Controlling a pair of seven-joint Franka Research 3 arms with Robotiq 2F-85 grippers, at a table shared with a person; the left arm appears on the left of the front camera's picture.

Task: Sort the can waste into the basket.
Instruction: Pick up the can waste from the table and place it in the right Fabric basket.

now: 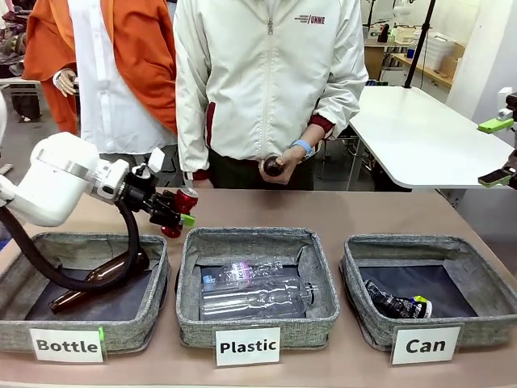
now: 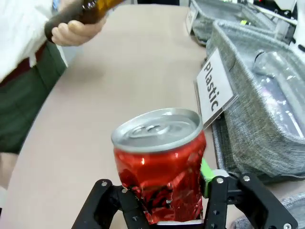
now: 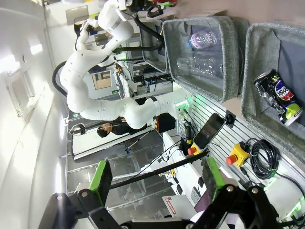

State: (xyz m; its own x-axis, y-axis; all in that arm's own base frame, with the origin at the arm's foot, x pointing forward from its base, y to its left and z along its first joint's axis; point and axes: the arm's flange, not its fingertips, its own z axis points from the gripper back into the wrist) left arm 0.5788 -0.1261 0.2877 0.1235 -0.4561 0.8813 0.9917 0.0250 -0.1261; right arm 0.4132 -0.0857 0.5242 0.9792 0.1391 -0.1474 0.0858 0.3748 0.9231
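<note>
**Desk:** What fills the frame?

**Photographer:** Three grey baskets in a row on the table (image 1: 266, 212). The Can basket (image 1: 485, 322) sits at the robot's far right, with a dark printed can (image 1: 397, 306) already lying inside.

**Desk:** And the arms?

**Photographer:** The left gripper (image 1: 174, 213) hangs near the gap between the Bottle basket (image 1: 81, 239) and the Plastic basket (image 1: 250, 234). It is clamped across the crumpled sides of the red can (image 1: 185, 199), silver top pointing out past the fingertips. Its target lies rightward, beyond the Plastic basket, which looks like a cross-table reach. The right gripper (image 1: 494, 153) is nearer that basket, spread wide and holding nothing.
</note>
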